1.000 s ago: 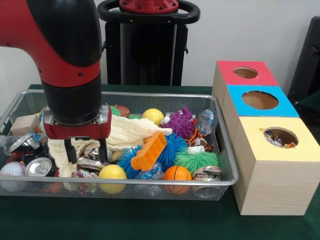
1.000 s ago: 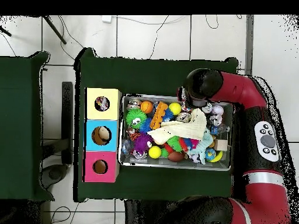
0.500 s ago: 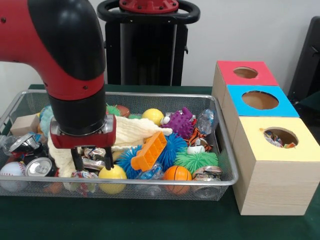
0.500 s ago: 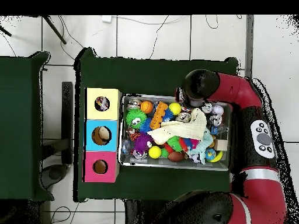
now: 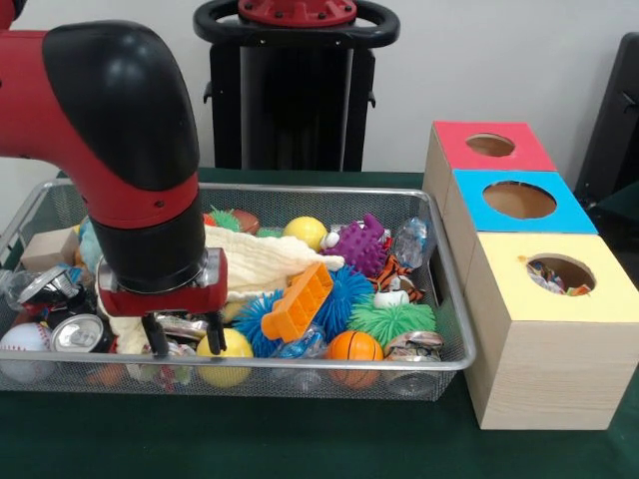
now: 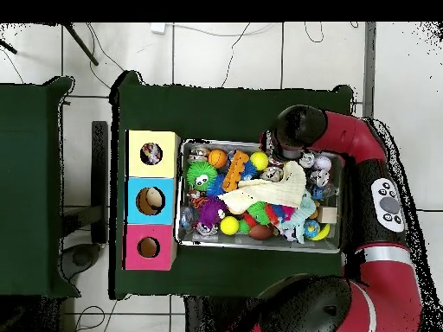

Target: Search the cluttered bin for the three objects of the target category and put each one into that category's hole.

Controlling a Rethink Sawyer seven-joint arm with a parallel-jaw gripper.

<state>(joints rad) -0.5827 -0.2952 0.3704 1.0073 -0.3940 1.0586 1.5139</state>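
Gripper (image 5: 185,337) low in wire-mesh bin (image 5: 439,361).
I see its jaws parted, empty, over knotted cloth bundle (image 5: 168,351); yellow ball (image 5: 228,345) at 3 o'clock.

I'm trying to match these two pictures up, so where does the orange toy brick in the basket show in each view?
Front view: the orange brick lies tilted at the basket's middle, against the cream cloth.
Overhead view: the orange brick is upper left of centre.
Shared landmark: the yellow-topped box, at the basket's end.
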